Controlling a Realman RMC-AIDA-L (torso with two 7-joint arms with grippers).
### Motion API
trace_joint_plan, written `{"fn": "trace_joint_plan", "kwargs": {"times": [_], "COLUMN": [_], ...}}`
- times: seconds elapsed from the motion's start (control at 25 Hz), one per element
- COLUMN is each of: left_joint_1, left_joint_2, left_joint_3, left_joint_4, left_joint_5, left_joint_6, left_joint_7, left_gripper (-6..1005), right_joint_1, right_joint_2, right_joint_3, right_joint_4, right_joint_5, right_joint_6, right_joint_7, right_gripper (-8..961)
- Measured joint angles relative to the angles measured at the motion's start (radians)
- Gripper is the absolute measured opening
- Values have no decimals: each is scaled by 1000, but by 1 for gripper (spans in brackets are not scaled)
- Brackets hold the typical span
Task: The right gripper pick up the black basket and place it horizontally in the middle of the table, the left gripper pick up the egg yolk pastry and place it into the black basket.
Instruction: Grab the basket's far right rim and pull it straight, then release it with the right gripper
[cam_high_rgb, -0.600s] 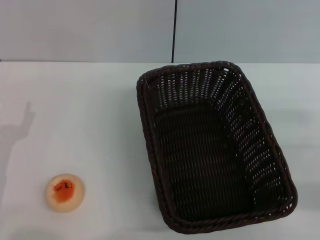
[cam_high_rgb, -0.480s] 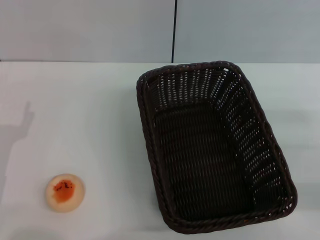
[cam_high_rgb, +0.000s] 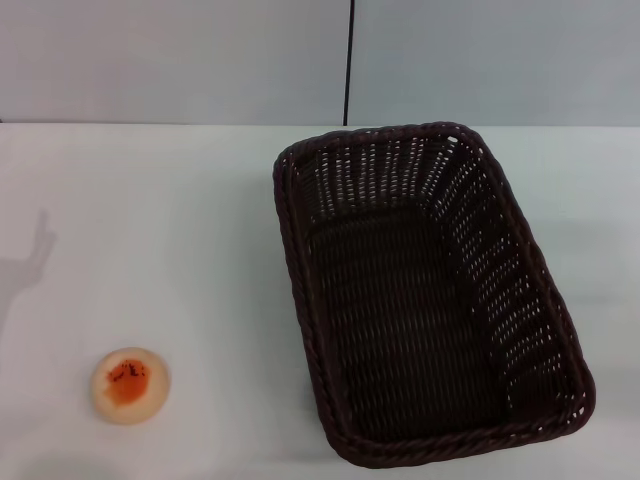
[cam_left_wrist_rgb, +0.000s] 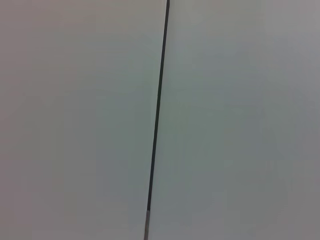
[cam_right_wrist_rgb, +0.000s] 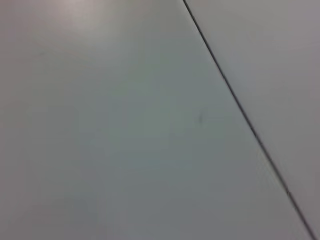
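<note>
Basket (cam_high_rgb: 425, 295): sits on the right half of the table (cam_high_rgb: 180, 220), long axis running from the far edge toward the near edge, slightly skewed so the near end leans toward the right edge. Its near rim lies close to the near edge. Upright, empty, nothing touching it.

Pastry (cam_high_rgb: 129, 385): near the near-left corner, well apart from the basket, orange top facing up.

Grippers: neither the right gripper nor the left gripper shows in the head view. Both wrist views give only a pale panel with a dark seam (cam_left_wrist_rgb: 157, 115), the same kind of seam (cam_high_rgb: 349, 60) seen on the wall behind the far edge. You cannot tell how wide either set of fingers stands. A faint shadow (cam_high_rgb: 35, 255) lies near the left edge; what casts it is out of view.

Step in hand, as judged: basket not yet grasped, so the right arm's reach comes first.

Notes for you:
- Take the braided rim on a long wall, one finger inside and one outside.
- Grip near mid-length so the basket does not tip when lifted.
- Lift clear before turning; the openwork may drag on the table.
- Turn until the long axis runs parallel to the near edge, then set down mid-table.
- Keep the sweep away from the pastry.
</note>
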Motion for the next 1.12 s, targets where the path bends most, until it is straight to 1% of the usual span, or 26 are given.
{"fn": "trace_joint_plan", "kwargs": {"times": [0.12,0.16,0.24,0.28,0.32,0.4,0.52,0.6,0.72,0.76,0.8,0.84,0.88,0.92,1.0,1.04,1.08,1.12], "left_joint_1": [1,0,-1,-2,-3,-4,-9,-10,-9,-9,-9,-9,-9,-9,-10,-11,-11,-11], "left_joint_2": [3,3,2,2,2,2,2,3,6,7,7,7,7,7,8,9,9,10], "left_joint_3": [-24,-47,-75,-93,-106,-118,-120,-120,-122,-123,-126,-130,-138,-138,-143,-143,-143,-144], "left_joint_4": [1,2,3,3,3,3,3,3,3,3,3,3,5,5,12,16,18,19], "left_joint_5": [-1,-2,-2,-2,-2,-2,-2,-1,-1,-1,-1,-1,-1,-1,-1,-1,-1,-1], "left_joint_6": [-14,-26,-45,-54,-63,-75,-84,-84,-79,-78,-78,-79,-82,-82,-84,-84,-83,-83], "left_joint_7": [0,0,-1,-4,-9,-17,-17,-24,-62,-81,-94,-105,-112,-112,-116,-118,-120,-120], "left_gripper": [831,830,830,830,830,830,830,830,829,829,829,829,829,829,829,829,829,829], "right_joint_1": [-29,-39,-63,-74,-88,-109,-96,-56,21,92,92,129,223,223,309,343,410,410], "right_joint_2": [-37,-52,-77,-85,-91,-97,-99,-99,-102,-112,-112,-122,-150,-150,-175,-182,-189,-189], "right_joint_3": [4,7,25,38,59,130,269,349,415,433,433,437,435,435,429,423,401,401], "right_joint_4": [-71,-101,-189,-241,-301,-455,-660,-797,-991,-1099,-1099,-1125,-1145,-1145,-1133,-1128,-1126,-1126], "right_joint_5": [-88,-129,-218,-255,-304,-463,-813,-1047,-1355,-1576,-1576,-1675,-1851,-1851,-1966,-2010,-2098,-2098], "right_joint_6": [54,83,144,165,190,254,306,277,207,155,155,124,37,37,-44,-76,-127,-127], "right_joint_7": [145,206,347,409,480,664,991,1210,1513,1713,1713,1793,1925,1925,2008,2031,2073,2073], "right_gripper": [833,833,833,833,833,833,832,832,832,832,832,832,831,831,831,831,831,827]}}
